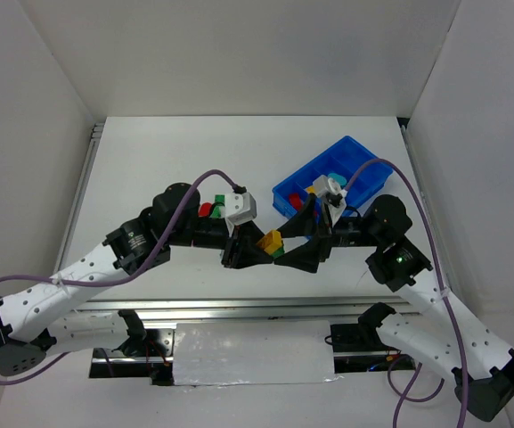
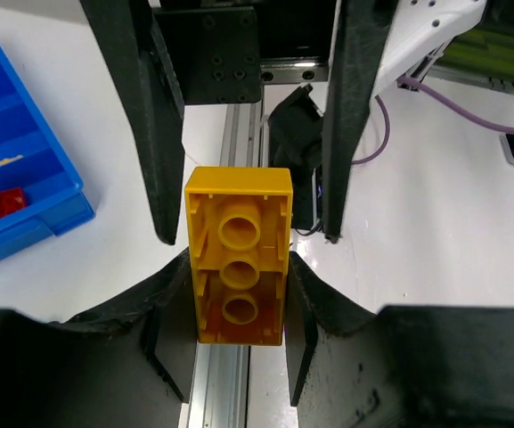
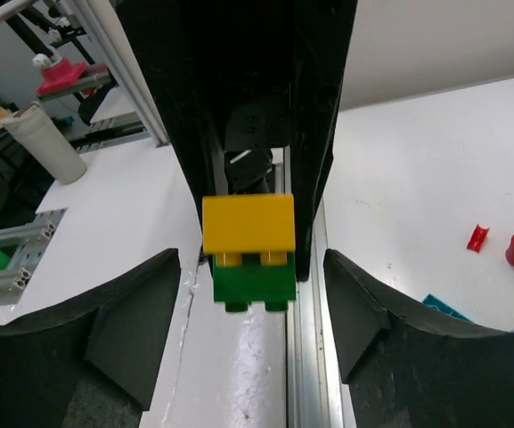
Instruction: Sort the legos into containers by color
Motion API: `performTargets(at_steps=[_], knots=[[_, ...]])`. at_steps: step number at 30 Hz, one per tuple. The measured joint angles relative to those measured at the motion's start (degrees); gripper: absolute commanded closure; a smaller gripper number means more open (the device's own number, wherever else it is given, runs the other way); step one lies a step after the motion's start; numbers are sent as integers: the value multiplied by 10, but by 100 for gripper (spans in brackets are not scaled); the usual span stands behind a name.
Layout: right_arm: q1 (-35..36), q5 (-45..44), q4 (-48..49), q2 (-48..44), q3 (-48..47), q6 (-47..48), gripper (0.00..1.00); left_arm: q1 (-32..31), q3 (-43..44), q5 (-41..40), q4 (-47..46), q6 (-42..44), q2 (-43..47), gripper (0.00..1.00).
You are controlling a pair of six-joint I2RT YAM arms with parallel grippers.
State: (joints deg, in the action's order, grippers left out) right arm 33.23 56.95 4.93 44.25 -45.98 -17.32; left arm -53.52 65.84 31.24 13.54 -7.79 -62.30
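Observation:
A yellow lego (image 2: 239, 254) is clamped by its long sides in my left gripper (image 2: 237, 349), hollow underside toward the left wrist camera. A green lego (image 3: 253, 283) is stuck on its stud side, with the yellow lego (image 3: 248, 223) above it in the right wrist view. My right gripper (image 3: 252, 330) is open, its fingers well clear of both bricks on either side. From above, the two grippers meet tip to tip around the yellow lego (image 1: 270, 240) in front of the blue tray of containers (image 1: 354, 153).
Red legos (image 2: 7, 203) lie in a tray compartment. A red lego (image 1: 206, 209) and a green one (image 1: 219, 209) sit on the table by my left arm. Red pieces (image 3: 477, 237) and a teal piece (image 3: 444, 308) lie on the table. The table's metal rail (image 2: 239, 134) runs below the grippers.

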Motion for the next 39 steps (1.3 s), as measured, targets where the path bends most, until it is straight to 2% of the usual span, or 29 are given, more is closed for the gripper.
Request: performTargets(at_steps=[2,3,5,7,8,9,11,13,14,17,18,19,21,22,23,32,39], knots=[[0,-1,2,-10,5,-1,34,0,-2,2,-5,0,11,100],[0,0,3,-15,9,-2,42,0,-2,2,-9,0,15,100],[0,3,10,-21,15,-6,48,0,-2,6,-16,0,21,100],[0,5,18,-20,15,-11,47,0,-2,10,-20,0,22,100],[0,5,21,-20,16,-13,38,0,-2,11,-20,0,21,100],[0,5,26,-19,16,-17,36,0,-2,13,-20,0,21,100],[0,4,33,-19,17,-21,35,0,-2,19,-20,0,20,100],[0,2,38,-19,17,-24,42,0,-2,25,-21,0,18,100],[0,0,43,-20,17,-26,49,0,-2,28,-21,0,16,100],[0,-2,51,-20,18,-28,53,1,-2,28,-21,-2,13,100],[0,-1,54,-20,18,-29,58,2,-2,27,-22,-2,13,100],[0,0,57,-20,18,-30,76,2,-2,27,-23,-2,13,100],[-1,3,67,-20,21,-31,86,2,-2,29,-24,-6,13,100],[-1,5,70,-19,23,-35,96,2,-2,30,-24,-9,13,100],[-1,5,74,-19,24,-35,100,2,-2,28,-23,-10,13,100],[-5,-8,40,-26,26,5,100,0,-2,-6,-9,-10,14,100],[-65,29,54,-28,60,9,100,-2,-2,-54,1,2,15,100]])
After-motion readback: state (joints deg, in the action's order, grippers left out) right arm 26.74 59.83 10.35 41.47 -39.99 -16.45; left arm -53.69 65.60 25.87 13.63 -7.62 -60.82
